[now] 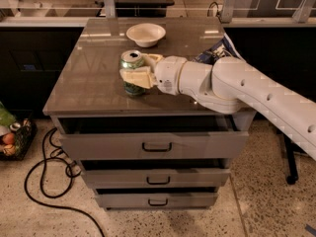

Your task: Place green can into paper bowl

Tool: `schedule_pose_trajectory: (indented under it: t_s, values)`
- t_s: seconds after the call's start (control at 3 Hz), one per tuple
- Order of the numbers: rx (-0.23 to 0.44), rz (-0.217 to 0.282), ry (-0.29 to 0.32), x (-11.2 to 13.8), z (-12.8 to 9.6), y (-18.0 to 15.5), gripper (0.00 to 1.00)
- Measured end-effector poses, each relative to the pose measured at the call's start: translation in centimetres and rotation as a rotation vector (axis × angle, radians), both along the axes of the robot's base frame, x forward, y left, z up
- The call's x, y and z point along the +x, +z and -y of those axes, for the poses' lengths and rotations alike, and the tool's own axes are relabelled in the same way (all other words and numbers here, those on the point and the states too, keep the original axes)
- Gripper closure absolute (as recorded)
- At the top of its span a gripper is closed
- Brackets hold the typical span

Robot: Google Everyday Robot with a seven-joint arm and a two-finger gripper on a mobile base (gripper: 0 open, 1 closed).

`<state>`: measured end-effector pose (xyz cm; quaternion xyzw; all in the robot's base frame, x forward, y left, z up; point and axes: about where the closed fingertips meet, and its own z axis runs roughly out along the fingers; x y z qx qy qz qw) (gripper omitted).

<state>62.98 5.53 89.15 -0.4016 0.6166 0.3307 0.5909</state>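
On the near side of the paper bowl [145,34], apart from it, the green can [132,59] stood upright on the cabinet top [89,83]. The gripper [134,68] sat at the can, below and right of the bowl, its jaws clamped on the can's sides, one finger across the front and one behind.

So the green can [131,59] is held upright by the gripper [137,68], with one finger [134,77] pressed across its front and the other tucked behind it, around the middle of the cabinet top [84,83]. The paper bowl [145,34] is parked well behind the can, near the back edge. A blue and white snack bag [216,52] is half hidden behind the arm [237,85].
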Motion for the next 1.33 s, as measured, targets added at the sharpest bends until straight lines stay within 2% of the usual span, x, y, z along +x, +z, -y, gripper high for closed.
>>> schedule_pose_trajectory:
  t_s: [0.33,0.67,1.0,1.33]
  values:
    - [0.0,0.001,0.003,-0.1,-0.2,0.0,1.0]
    - [0.0,-0.005,0.007,0.2,-0.5,0.3,1.0]
    - [0.001,-0.016,0.015,2.3,-1.1,2.4,1.0]
    - [0.002,-0.037,0.004,6.2,-1.8,5.4,1.0]
